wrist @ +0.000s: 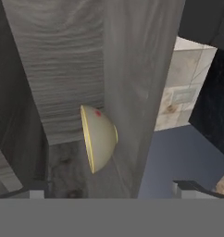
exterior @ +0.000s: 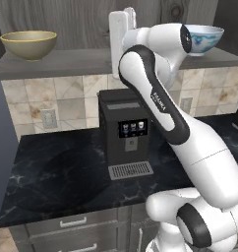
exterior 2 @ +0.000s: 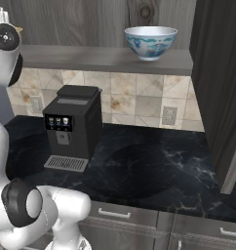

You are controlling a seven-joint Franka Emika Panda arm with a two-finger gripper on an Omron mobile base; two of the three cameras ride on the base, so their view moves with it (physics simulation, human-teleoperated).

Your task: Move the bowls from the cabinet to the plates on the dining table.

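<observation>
Reaching toward tan bowl with yellow rim (exterior: pixel 28 43) on open cabinet shelf (exterior: pixel 67 63), left end; blue-patterned white bowl (exterior 2: pixel 150 41) on same shelf, right end. Gripper (wrist: pixel 109 187) raised at shelf height, fingers spread wide, empty, well short of tan bowl. Likely best: roll hand level, straddle rim, close gently, lift clear before withdrawing over coffee machine (exterior: pixel 125 133).

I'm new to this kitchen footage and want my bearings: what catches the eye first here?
Two bowls on the open cabinet shelf stand out: a tan bowl with a yellow rim at its left end and a white bowl with blue pattern toward its right end. Below, a black coffee machine stands on the dark marble worktop, and the white arm reaches up to the shelf between the bowls.
</observation>
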